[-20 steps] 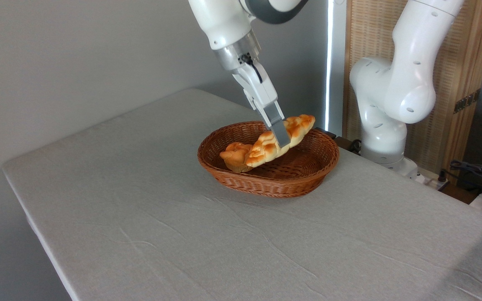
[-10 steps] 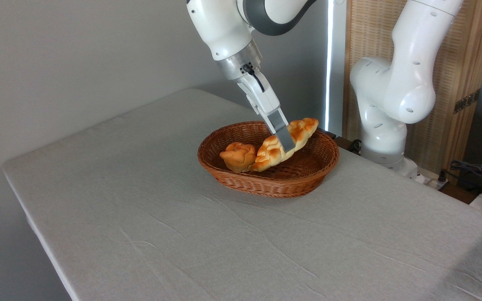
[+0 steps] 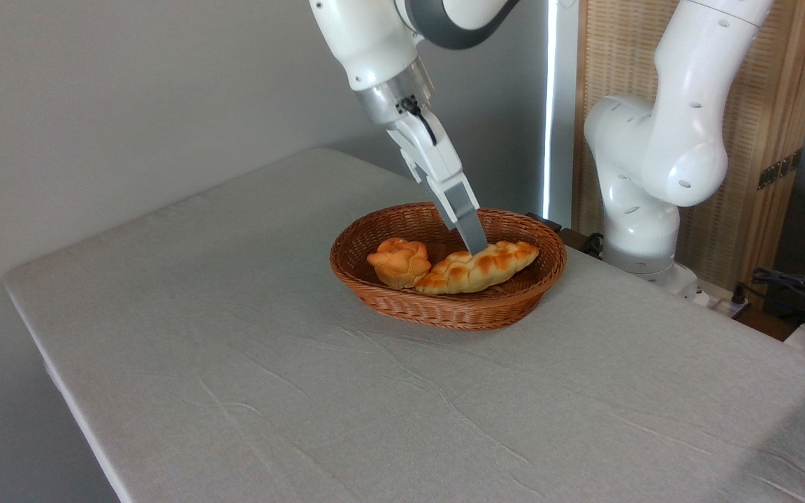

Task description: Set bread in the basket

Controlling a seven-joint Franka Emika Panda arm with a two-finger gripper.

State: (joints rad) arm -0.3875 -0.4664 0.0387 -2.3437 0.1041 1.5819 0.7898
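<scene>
The bread (image 3: pixel 478 267) lies flat inside the basket (image 3: pixel 448 311), just below the jaws' tips, its middle right under them and its pointed ends reaching out to either side. The gripper (image 3: pixel 476 246) slants down from the upper left, with only one grey finger (image 3: pixel 467 225) plainly seen, so whether the jaws are spread or pressed together cannot be told; its tip ends at or just above the loaf's top. Left of the jaws, a bun (image 3: pixel 398 260) touches the bread's left end. The basket sits on the tabletop (image 3: pixel 305 391).
</scene>
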